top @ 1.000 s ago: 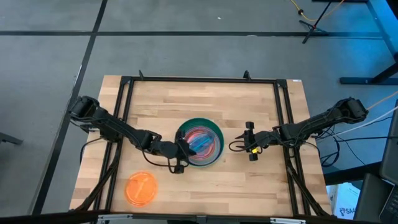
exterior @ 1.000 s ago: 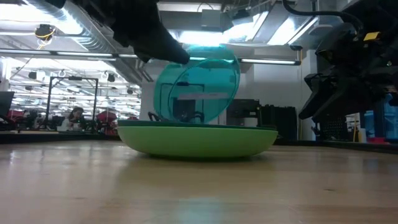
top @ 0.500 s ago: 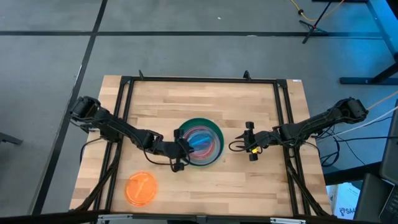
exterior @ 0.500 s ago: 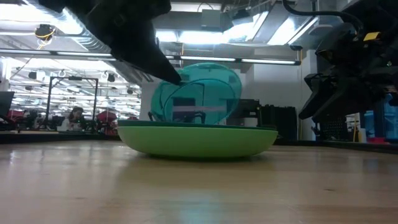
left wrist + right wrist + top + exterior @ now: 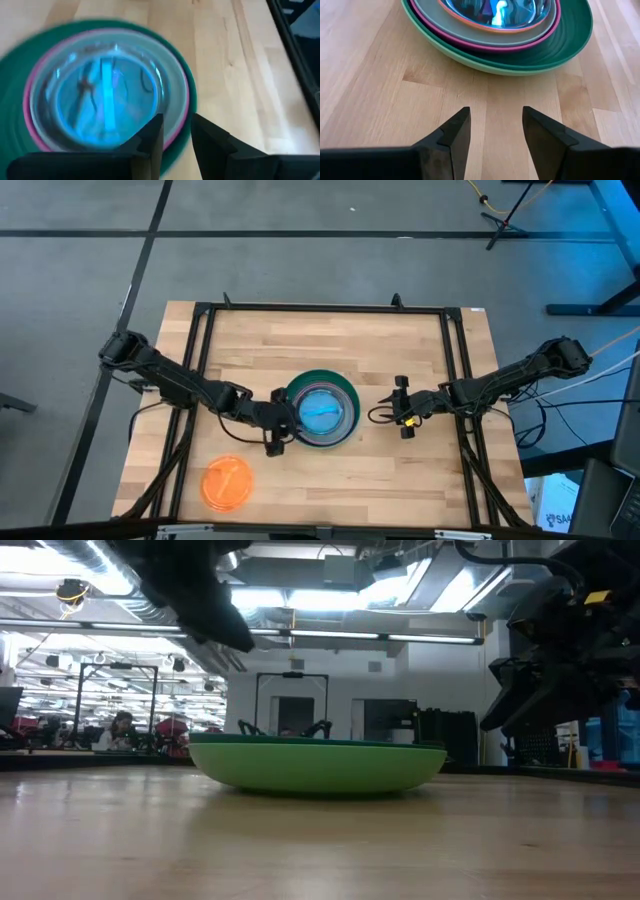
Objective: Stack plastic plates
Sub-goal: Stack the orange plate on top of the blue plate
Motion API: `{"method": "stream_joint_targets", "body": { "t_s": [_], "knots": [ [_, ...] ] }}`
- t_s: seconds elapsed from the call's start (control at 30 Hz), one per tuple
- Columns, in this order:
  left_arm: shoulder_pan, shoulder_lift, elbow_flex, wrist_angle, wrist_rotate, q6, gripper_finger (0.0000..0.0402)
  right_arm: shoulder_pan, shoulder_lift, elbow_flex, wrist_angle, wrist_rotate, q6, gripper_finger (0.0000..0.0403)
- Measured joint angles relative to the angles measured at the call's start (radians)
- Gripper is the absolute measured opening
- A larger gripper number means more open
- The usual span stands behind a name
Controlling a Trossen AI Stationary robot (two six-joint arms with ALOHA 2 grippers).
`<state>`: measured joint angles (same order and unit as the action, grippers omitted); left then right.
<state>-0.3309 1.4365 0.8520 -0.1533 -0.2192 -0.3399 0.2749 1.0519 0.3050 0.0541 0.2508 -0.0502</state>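
The stack of plastic plates (image 5: 320, 410) rests on the middle of the table, large green ones at the bottom (image 5: 520, 57), a magenta rim (image 5: 31, 135) inside them. A small translucent cyan plate (image 5: 102, 102) lies flat on top. One orange plate (image 5: 227, 482) lies alone near the table's near-left corner. My left gripper (image 5: 284, 425) is open at the stack's left rim, raised above it (image 5: 205, 610), touching nothing (image 5: 176, 132). My right gripper (image 5: 398, 408) waits open to the right of the stack (image 5: 495, 122), low over the wood.
A black frame (image 5: 320, 308) runs along the table's far and side edges. Bare wood lies between the stack and the right gripper, and around the orange plate. Cables trail off the table's right side (image 5: 530, 395).
The cyan plate, held tilted on edge over the stack a second ago, has tipped down and now lies flat on top. My left gripper has let it go and drawn back toward the table's left edge.
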Motion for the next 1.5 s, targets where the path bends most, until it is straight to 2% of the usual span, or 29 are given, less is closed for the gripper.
{"method": "stream_joint_targets", "body": {
  "t_s": [0.23,0.37,0.73,0.9,1.13,1.5],
  "knots": [
    [-0.008,-0.053,0.000,-0.232,0.102,-0.288,0.0090,0.000,0.000,0.000,0.003,0.001,0.000,0.0170],
    [-0.044,-0.038,0.000,-0.333,0.232,-0.375,0.0090,0.000,0.000,0.000,0.004,0.001,0.017,0.0170],
    [-0.192,-0.029,0.000,-0.568,0.267,-0.533,0.0090,0.000,0.000,0.000,0.008,0.002,0.017,0.0170],
    [-0.238,-0.029,-0.047,-0.568,0.270,-0.569,0.0090,0.000,0.000,0.000,0.012,0.002,0.018,0.0170],
    [-0.279,-0.029,-0.164,-0.479,0.394,-0.707,0.0089,0.000,0.000,0.000,0.022,0.003,0.019,0.0170],
    [-0.298,-0.029,-0.191,-0.458,0.357,-0.699,0.0089,0.000,0.000,0.000,0.027,0.003,0.019,0.0170]
  ]
}}
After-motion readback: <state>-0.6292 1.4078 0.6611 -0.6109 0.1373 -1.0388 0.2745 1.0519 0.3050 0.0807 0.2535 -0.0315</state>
